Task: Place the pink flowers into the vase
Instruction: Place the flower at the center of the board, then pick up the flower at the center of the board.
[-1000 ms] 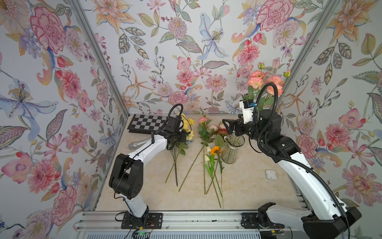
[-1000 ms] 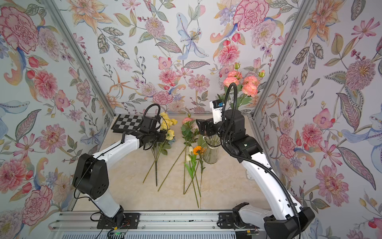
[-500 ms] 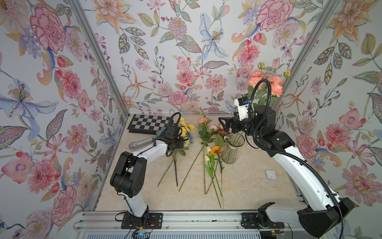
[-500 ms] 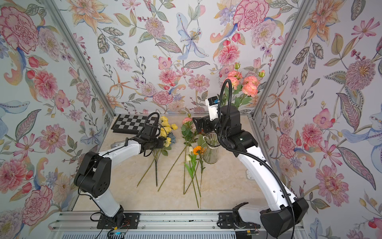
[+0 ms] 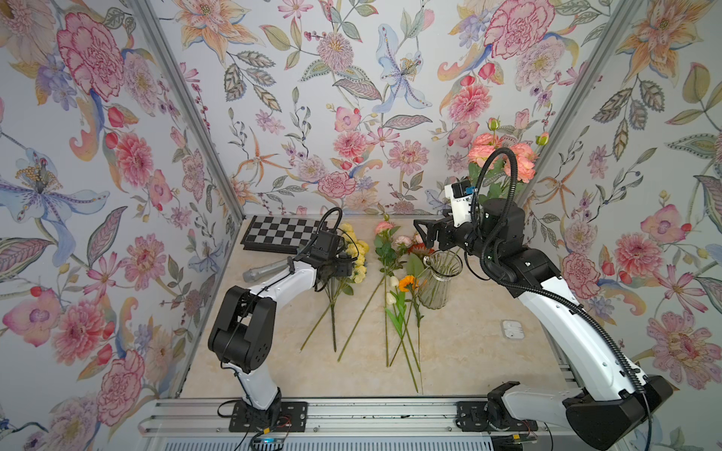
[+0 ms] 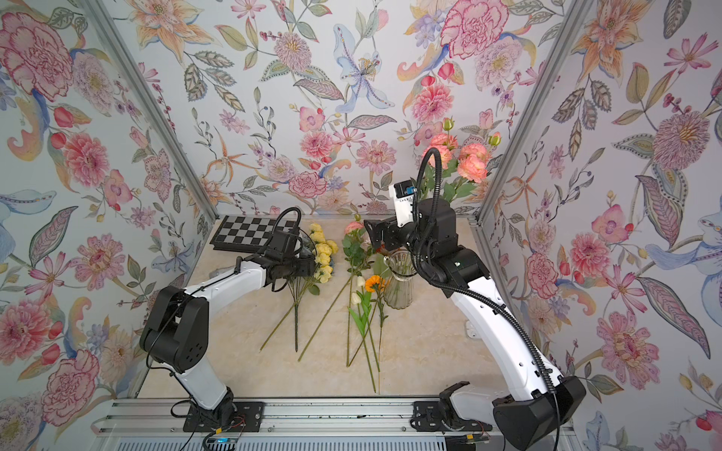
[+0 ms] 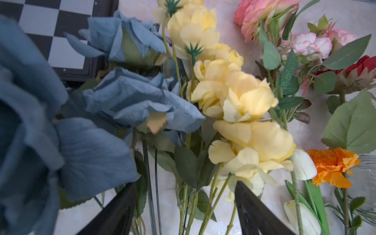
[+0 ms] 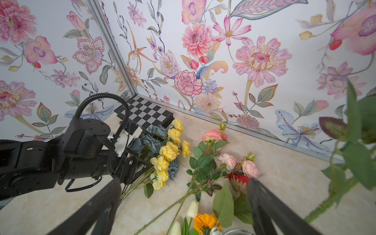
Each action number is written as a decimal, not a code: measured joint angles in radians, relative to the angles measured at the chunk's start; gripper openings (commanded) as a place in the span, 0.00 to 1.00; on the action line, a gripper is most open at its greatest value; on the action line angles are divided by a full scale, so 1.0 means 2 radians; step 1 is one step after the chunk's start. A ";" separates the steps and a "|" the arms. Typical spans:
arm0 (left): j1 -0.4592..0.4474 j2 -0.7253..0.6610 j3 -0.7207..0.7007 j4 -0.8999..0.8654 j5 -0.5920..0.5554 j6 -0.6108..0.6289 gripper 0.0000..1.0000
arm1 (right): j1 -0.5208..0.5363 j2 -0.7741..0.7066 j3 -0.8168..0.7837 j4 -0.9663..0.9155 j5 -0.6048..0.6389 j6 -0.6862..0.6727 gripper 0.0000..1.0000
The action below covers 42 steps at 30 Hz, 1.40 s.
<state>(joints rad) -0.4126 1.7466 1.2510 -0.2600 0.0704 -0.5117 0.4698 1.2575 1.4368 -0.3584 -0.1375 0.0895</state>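
Note:
One spray of the pink flowers (image 5: 504,156) (image 6: 470,162) rises at the back right behind my right arm, and its blurred leaves (image 8: 356,142) hang close in the right wrist view. Its lower stem is hidden. More pink flowers (image 5: 385,227) (image 7: 256,16) (image 8: 213,136) lie on the table. The clear ribbed vase (image 5: 439,289) (image 6: 398,293) stands upright with thin stems inside. My right gripper (image 5: 424,234) (image 8: 184,195) hovers open above the lying flowers, just behind the vase. My left gripper (image 5: 344,269) (image 7: 185,203) is open astride the stems of a yellow and blue bunch.
Yellow blooms (image 5: 357,254) and dusty blue roses (image 7: 132,101) lie by the left gripper. An orange flower (image 5: 408,282), white tulips (image 5: 392,298) and a red bloom (image 8: 238,180) lie beside the vase. A chessboard (image 5: 281,234), a grey cylinder (image 5: 265,271) and flowered walls close in.
My left gripper has opened, releasing the yellow and blue bunch's stems, and has dropped slightly toward the front. The right arm has shifted a little back and left, jaws still open.

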 measured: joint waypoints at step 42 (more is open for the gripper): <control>-0.068 0.271 0.318 -0.087 0.147 0.021 0.62 | 0.011 -0.046 -0.053 0.016 0.014 0.012 0.98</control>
<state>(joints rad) -0.5491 2.2887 1.8870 -0.4347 0.3637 -0.4706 0.4919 1.1660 1.3308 -0.3271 -0.1085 0.1127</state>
